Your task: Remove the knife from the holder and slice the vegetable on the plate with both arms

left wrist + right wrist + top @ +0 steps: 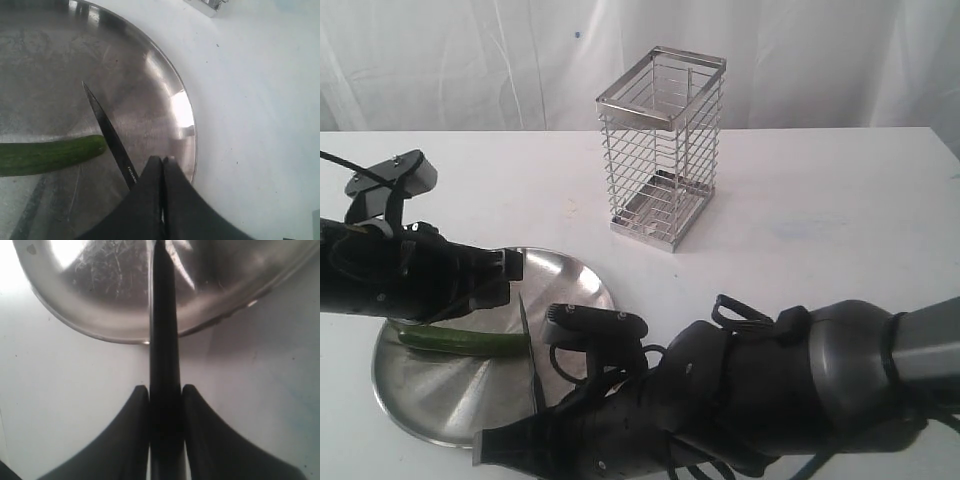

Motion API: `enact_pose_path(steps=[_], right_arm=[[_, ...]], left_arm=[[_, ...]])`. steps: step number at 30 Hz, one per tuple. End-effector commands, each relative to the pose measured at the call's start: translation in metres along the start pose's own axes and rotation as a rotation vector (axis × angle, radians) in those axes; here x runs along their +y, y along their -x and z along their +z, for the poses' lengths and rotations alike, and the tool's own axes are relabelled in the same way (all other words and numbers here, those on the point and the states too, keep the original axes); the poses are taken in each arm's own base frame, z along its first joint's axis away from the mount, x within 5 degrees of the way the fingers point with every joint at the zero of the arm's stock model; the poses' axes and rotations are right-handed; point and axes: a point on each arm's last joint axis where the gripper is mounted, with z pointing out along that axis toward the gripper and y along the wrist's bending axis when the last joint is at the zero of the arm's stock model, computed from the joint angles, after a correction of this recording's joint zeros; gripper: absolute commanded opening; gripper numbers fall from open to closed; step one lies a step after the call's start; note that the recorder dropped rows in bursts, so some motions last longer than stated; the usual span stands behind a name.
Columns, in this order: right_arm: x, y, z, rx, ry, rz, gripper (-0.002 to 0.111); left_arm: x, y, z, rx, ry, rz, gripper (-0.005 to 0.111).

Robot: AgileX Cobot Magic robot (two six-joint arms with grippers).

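The steel plate [440,400] lies at the front left with the dark green vegetable [460,342] on it. My right gripper [165,390] is shut on the black handle of the knife [164,315]. Its narrow blade [528,350] points away over the plate and stands against the vegetable's blunt end [50,155]. In the left wrist view the blade [107,132] runs past that end. My left gripper [162,159] is shut with nothing between its fingers, and hangs over the plate [187,125] beside the blade. The wire holder [660,150] stands empty.
The left arm [410,270] reaches in from the left edge over the plate's far side. The bulky right arm [770,390] fills the front right. The white tabletop [840,200] ends at a pale curtain behind the holder.
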Motion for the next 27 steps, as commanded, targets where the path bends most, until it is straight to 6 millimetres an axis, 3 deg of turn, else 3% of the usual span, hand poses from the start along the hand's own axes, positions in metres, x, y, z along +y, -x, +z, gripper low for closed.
enact_pose_path(steps=[1,15,27], right_arm=[[0.000,0.003,-0.001,-0.017,-0.003,-0.017,0.000],[-0.006,0.008,-0.001,-0.005,-0.004,0.006,0.000],[-0.004,0.004,-0.001,0.031,0.012,0.006,0.000]], left_arm=[[-0.002,0.001,0.000,-0.005,-0.010,-0.003,0.000],[-0.004,0.015,0.033,0.082,-0.002,0.060,0.000],[-0.005,0.014,0.033,0.101,-0.011,0.066,0.000]])
